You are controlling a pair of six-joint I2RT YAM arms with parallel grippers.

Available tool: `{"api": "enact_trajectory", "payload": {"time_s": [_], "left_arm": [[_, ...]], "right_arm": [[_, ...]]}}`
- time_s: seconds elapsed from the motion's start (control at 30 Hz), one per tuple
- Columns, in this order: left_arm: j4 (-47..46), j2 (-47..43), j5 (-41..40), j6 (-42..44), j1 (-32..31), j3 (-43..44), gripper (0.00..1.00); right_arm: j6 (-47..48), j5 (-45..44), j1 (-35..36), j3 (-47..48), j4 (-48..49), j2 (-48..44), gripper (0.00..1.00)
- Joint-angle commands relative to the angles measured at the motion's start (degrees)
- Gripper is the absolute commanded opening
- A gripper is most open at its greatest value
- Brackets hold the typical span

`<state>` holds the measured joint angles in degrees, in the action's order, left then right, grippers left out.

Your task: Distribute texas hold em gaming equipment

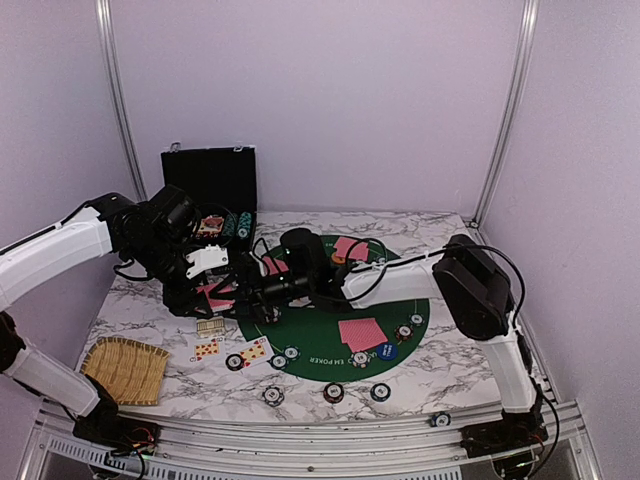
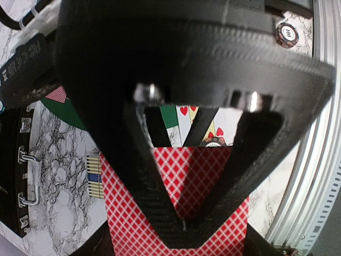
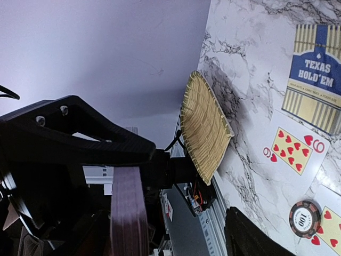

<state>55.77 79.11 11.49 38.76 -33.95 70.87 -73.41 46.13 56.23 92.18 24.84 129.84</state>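
Note:
My left gripper (image 1: 213, 291) hangs over the table's left side, shut on a deck of red-backed playing cards (image 2: 123, 218); its fingers (image 2: 154, 213) pinch the deck by its two side edges. My right gripper (image 1: 247, 297) reaches in from the right, right next to that deck. In the right wrist view its jaws stand wide apart, with the deck's edge (image 3: 128, 213) between them and a clear gap to the right finger (image 3: 250, 237). Red-backed cards (image 1: 362, 333) lie on the green poker mat (image 1: 310, 345). Striped poker chips (image 1: 333, 392) sit along the front. A blue button (image 1: 386, 351) rests on the mat.
The open black chip case (image 1: 210, 185) stands at the back left. The straw mat (image 1: 125, 368) lies front left. Face-up cards (image 1: 255, 350) and a Texas Hold'em card (image 3: 315, 80) lie left of the green mat. A chip (image 3: 305, 218) sits beside the nine of hearts (image 3: 292, 150).

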Motion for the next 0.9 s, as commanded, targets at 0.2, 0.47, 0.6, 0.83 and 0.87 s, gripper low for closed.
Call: {"api": "enact_trajectory", "payload": {"time_s": [0.2,0.47,0.6,0.83,0.87], "left_arm": [[0.4,-1.0,0.5,0.0,0.2,0.9,0.00],[0.4,-1.0,0.6,0.0,0.2,1.0,0.00],[0.4,-0.6,0.7,0.0,0.2,1.0,0.00],[0.4,-0.7,0.0,0.0,0.2,1.0,0.00],[0.4,-0.7,0.0,-0.1,0.2,0.9,0.00]], "right_arm": [[0.5,-0.4,-0.8,0.7,-1.5,0.5,0.61],[2.5,-0.9,-2.1,-4.7,-2.1,-4.1,0.43],[2.1,-1.0,-2.0,-6.7,-1.0,-5.6,0.34],[1.5,-1.1,-2.0,-7.7,0.0,-7.8,0.22],[1.6,-1.1,-2.0,-7.8,0.1,-8.2,0.21]]}}
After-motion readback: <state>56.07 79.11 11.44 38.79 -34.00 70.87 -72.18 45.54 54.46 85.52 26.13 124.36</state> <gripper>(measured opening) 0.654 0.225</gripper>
